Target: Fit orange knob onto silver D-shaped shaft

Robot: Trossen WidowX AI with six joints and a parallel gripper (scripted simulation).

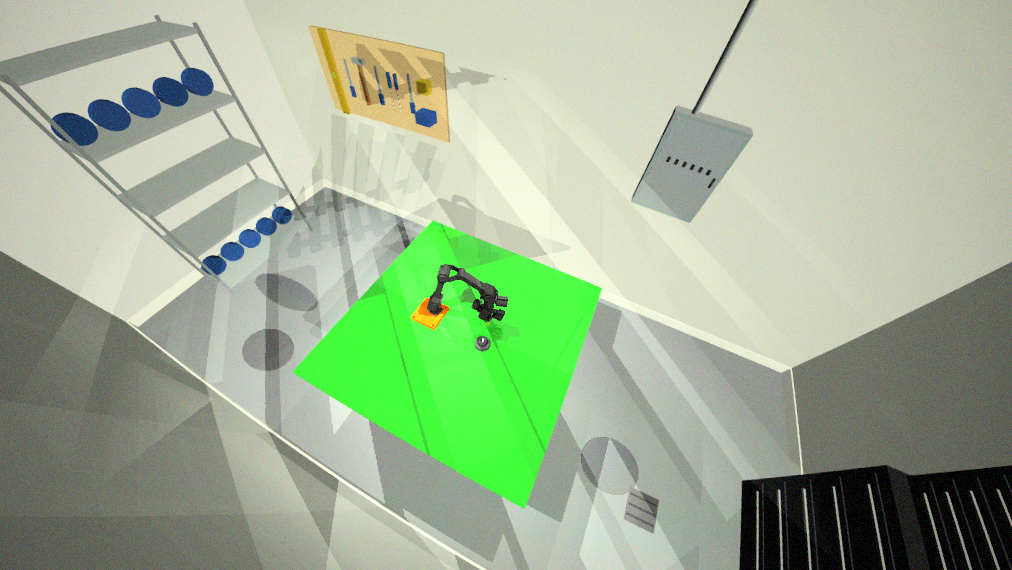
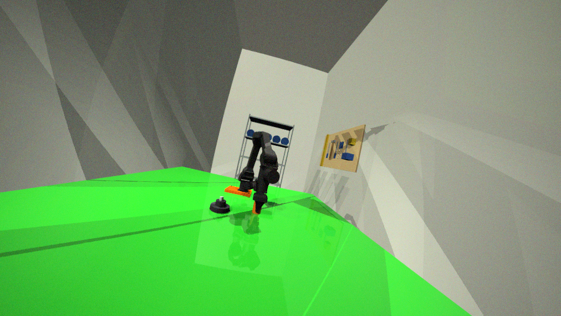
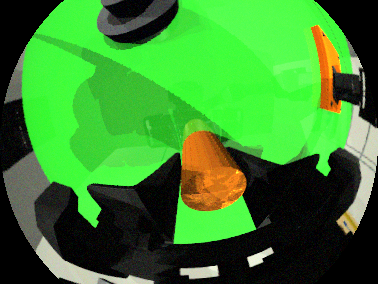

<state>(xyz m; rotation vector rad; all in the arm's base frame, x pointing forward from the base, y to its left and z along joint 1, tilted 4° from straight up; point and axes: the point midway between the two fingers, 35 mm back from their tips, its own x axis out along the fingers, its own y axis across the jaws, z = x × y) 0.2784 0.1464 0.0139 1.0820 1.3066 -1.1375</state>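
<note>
From above, I see a dark, jointed arm (image 1: 467,280) (image 2: 256,151) rising from a flat orange plate (image 1: 424,322) (image 2: 232,190) (image 3: 326,65) on the glossy green desk (image 1: 439,403) (image 2: 157,266) (image 3: 225,80).

From the side, the black, stepped round pedestal (image 1: 482,345) (image 2: 219,208) (image 3: 137,25) carries a short silver shaft (image 2: 222,198), bare on top. The tapered orange knob (image 2: 254,208) (image 3: 207,167) is upright, apart from the pedestal.

At the wrist, the tool (image 1: 487,319) (image 2: 256,208) (image 3: 202,154) looks partly open, its angular black fingers flanking the knob's tapered side and mottled round end.
</note>
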